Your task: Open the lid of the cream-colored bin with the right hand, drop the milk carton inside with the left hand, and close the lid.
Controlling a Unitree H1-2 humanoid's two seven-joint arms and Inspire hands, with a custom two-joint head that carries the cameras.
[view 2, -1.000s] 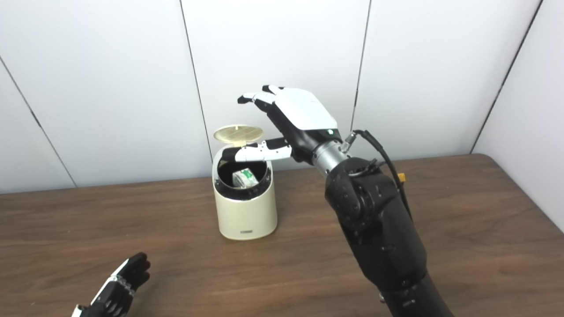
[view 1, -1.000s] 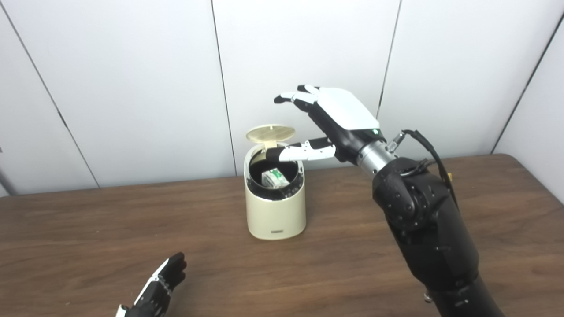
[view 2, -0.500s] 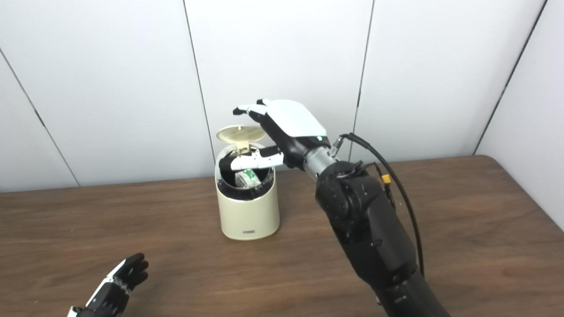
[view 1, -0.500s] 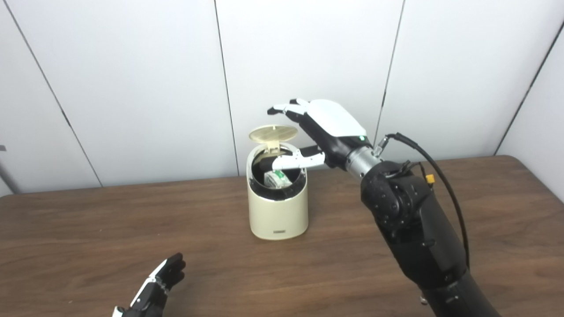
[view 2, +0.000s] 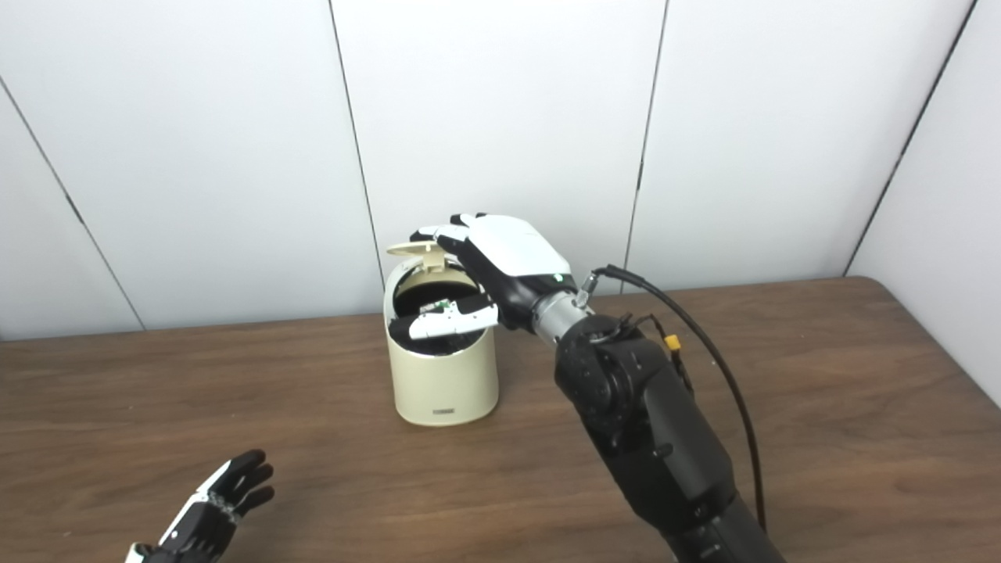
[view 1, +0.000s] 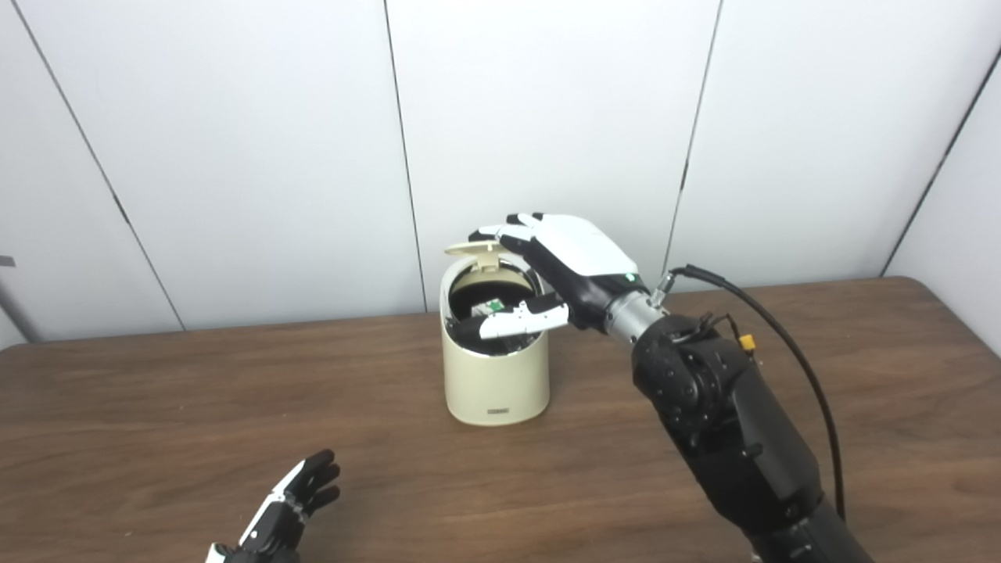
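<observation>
The cream-colored bin (view 1: 493, 375) stands on the brown table near the back wall. Its round lid (view 1: 478, 249) is tilted partway down over the opening. The milk carton (view 1: 490, 306) lies inside the bin; only a small white and green part shows. My right hand (view 1: 567, 258) is open above the bin, its fingers resting on top of the lid and its thumb reaching across the front of the opening. My left hand (view 1: 289, 504) is open and empty, low over the table at the front left.
The wooden table (view 1: 156, 407) ends at its right edge by the white side wall (view 1: 962, 203). White wall panels (view 1: 235, 156) stand close behind the bin. A black cable (view 1: 782, 344) loops off my right forearm.
My right hand has come down and forward onto the lid. The lid has swung from upright to partway down. My left hand has hardly moved.
</observation>
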